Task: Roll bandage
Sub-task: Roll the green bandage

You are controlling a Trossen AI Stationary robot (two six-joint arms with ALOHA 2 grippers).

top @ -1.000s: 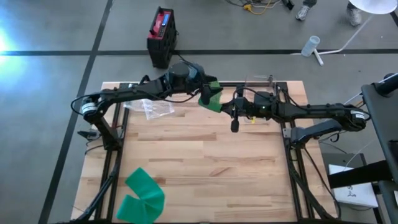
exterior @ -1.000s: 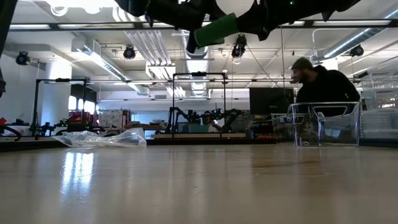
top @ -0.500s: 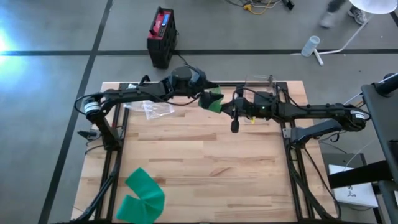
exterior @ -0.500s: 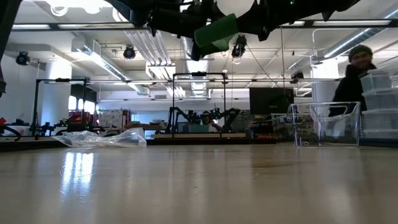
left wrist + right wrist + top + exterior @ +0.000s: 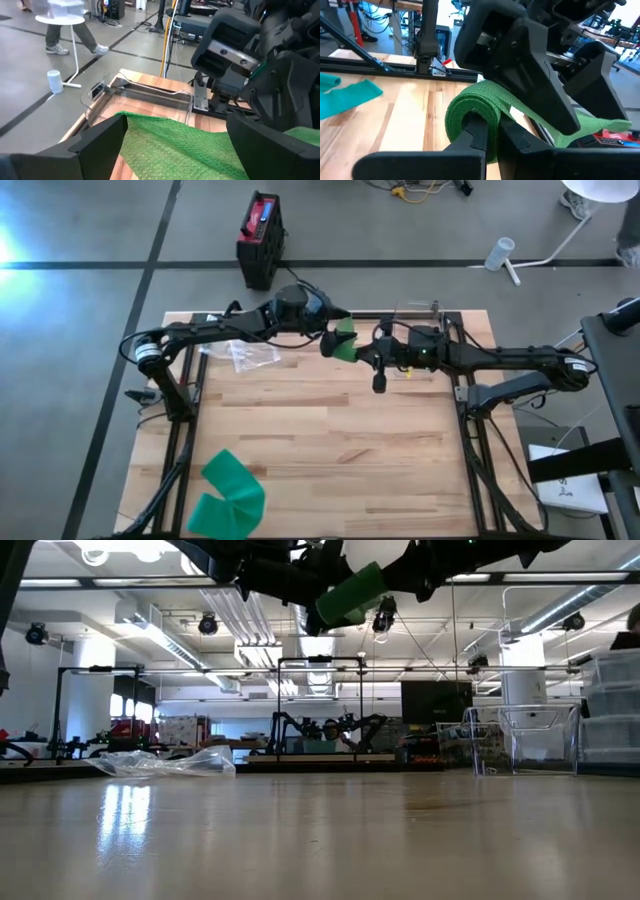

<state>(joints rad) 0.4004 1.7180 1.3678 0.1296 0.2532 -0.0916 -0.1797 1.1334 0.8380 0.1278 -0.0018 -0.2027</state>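
**Both pincers on bandage, mid-air over far side of bench**

Green bandage is held above the bench, near its far edge, between the two arms. Right pincer is closed on the rolled end; the roll wraps around its fingers. Left pincer has the loose flat strip lying between its fingers, which stand apart; can't tell if they actually grip it. Low view shows the roll well clear of the bench top.

Room: near half of the bench is bare wood. Second green strip lies at the near-left corner, inside the left rail. Plastic bag sits under the left arm, far-left. Clear bin at the far edge, just beside the right pincer.

Red-black case on the floor beyond the bench. No legible writing anywhere.
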